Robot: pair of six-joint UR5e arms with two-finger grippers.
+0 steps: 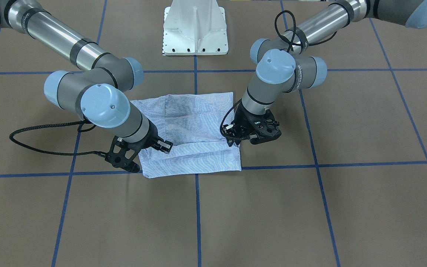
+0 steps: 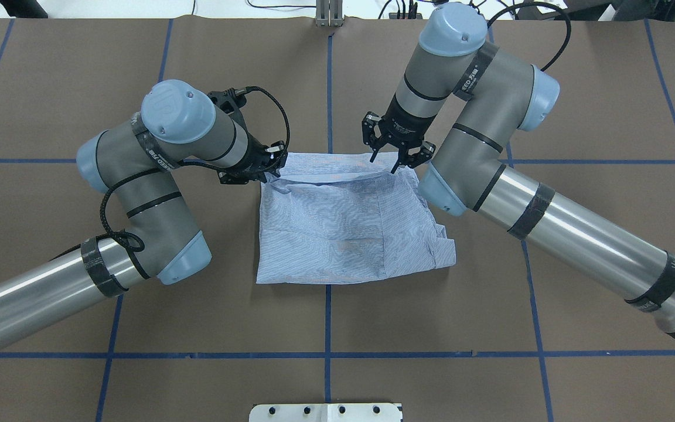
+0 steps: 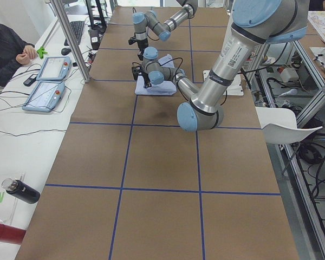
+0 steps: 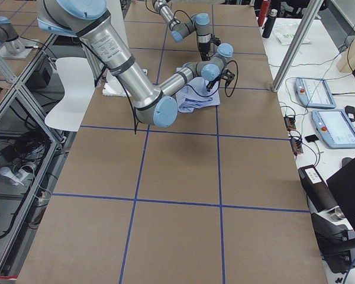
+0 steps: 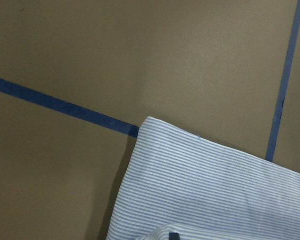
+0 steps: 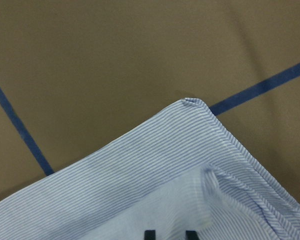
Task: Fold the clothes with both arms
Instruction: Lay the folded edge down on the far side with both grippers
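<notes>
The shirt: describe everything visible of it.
The shirt is thin cloth, finely striped light blue and white, folded into a rough rectangle lying flat on the brown table. A rumpled layer sticks out at its corner nearest the robot's right. A narrow fold runs along its far edge. The left gripper is at the far left corner, grip unclear. The right gripper hangs over the far edge, fingers apart.

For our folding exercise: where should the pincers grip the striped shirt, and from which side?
Its two far corners, from above: the shirt lies flat, roughly rectangular, and the left pincer and right pincer hang at that edge.
</notes>
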